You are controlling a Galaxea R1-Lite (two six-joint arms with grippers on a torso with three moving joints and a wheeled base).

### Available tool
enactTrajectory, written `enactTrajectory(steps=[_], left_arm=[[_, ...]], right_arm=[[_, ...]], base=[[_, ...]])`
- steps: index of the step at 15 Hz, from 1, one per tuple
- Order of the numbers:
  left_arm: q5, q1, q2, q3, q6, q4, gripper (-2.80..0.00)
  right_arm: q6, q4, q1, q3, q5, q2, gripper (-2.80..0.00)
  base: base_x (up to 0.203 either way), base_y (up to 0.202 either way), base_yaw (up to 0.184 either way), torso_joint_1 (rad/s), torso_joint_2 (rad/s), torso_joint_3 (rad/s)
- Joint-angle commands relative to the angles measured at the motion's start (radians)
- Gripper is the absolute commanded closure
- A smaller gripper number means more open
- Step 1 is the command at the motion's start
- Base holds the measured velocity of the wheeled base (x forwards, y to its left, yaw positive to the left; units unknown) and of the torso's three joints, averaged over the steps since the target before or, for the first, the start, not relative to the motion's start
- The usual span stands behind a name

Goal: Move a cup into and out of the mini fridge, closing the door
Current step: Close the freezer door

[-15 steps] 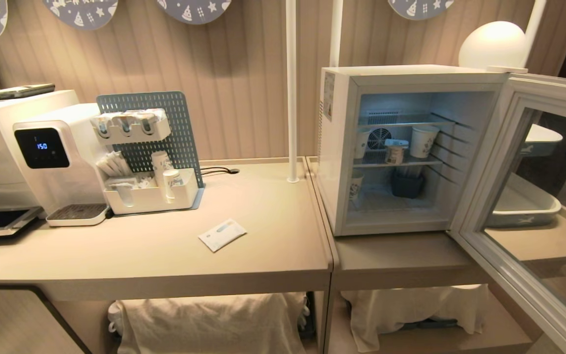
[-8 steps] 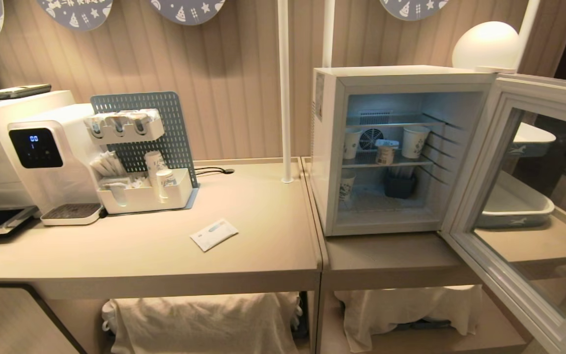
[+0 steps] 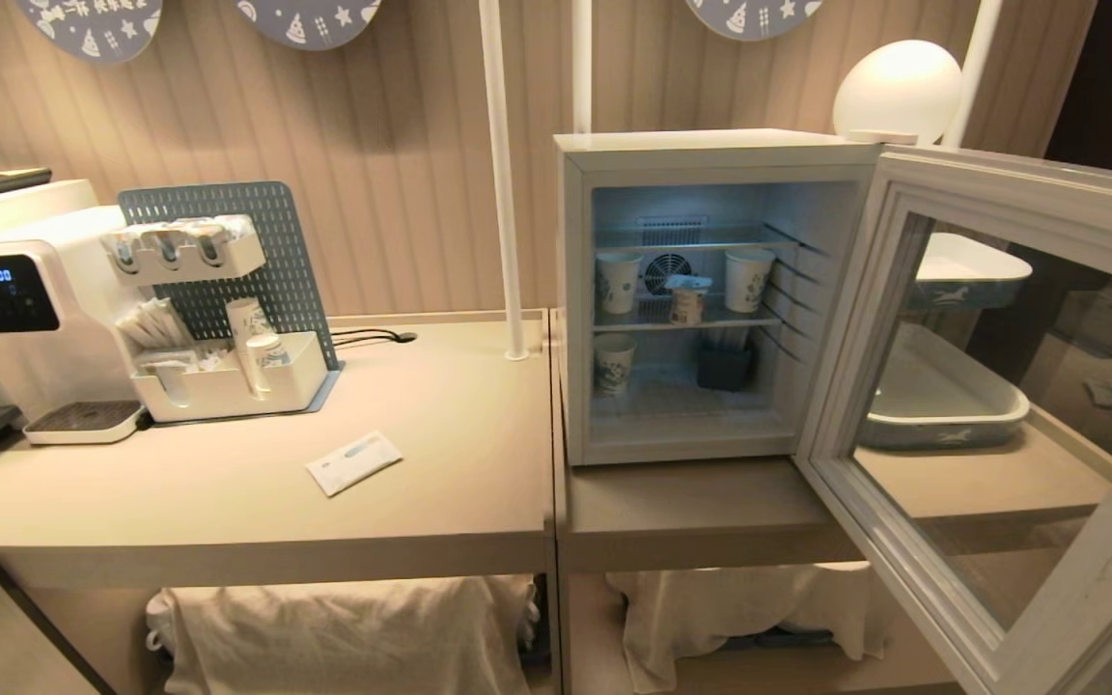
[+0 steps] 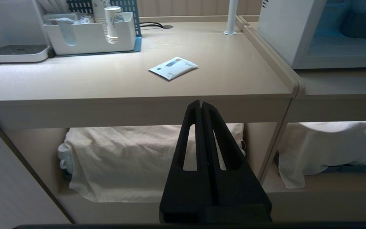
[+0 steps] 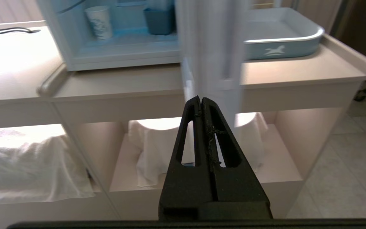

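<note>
The fridge [image 3: 701, 290] stands on the worktop [image 3: 691, 502] with its door [image 3: 990, 386] swung wide open. The cup [image 3: 687, 299] sits on the middle wire shelf. Left gripper [image 4: 201, 105] and right gripper [image 5: 200, 101] hang low before the worktop, jaws closed, empty.

The door [image 3: 981, 405] is cut off by the right and lower edges of the head view, and in the right wrist view it is seen only as a blurred pale band. The print on the cup [image 3: 686, 301] is too small to be read. The dispenser [image 3: 15, 328] is cut by the left edge.
</note>
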Motion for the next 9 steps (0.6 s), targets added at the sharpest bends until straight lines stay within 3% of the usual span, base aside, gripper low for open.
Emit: enactTrajectory(steps=[1, 9], left_arm=[[0.000, 0.000, 0.000, 0.000, -0.001, -0.001, 0.00], [0.000, 0.000, 0.000, 0.000, -0.001, -0.001, 0.00]], right_arm=[[0.000, 0.000, 0.000, 0.000, 0.000, 0.002, 0.00], [0.001, 0.000, 0.000, 0.000, 0.000, 0.001, 0.00]], base=[[0.000, -0.187, 0.000, 0.002, 0.00, 0.006], [0.000, -0.192, 0.000, 0.004, 0.00, 0.001]])
